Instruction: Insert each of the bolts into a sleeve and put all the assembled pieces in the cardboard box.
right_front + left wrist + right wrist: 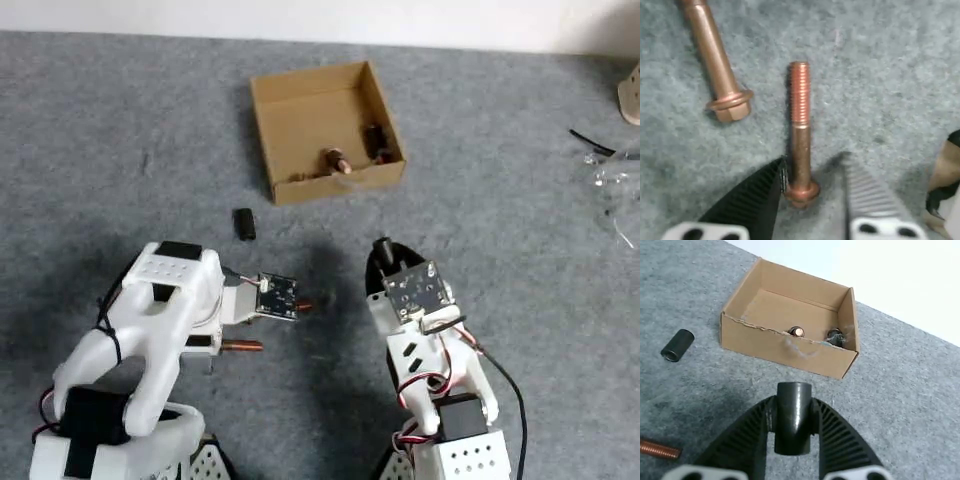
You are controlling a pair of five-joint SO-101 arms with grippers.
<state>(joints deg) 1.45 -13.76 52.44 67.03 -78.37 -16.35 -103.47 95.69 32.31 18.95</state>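
Bolts first: we see the left gripper, jaws apart, straddling one bolt on the mat, low centre in the high view. A second bolt lies just beside it. We have the right gripper clamped on a sleeve, right of centre. A spare sleeve lies near the box, upper centre, with pieces inside.
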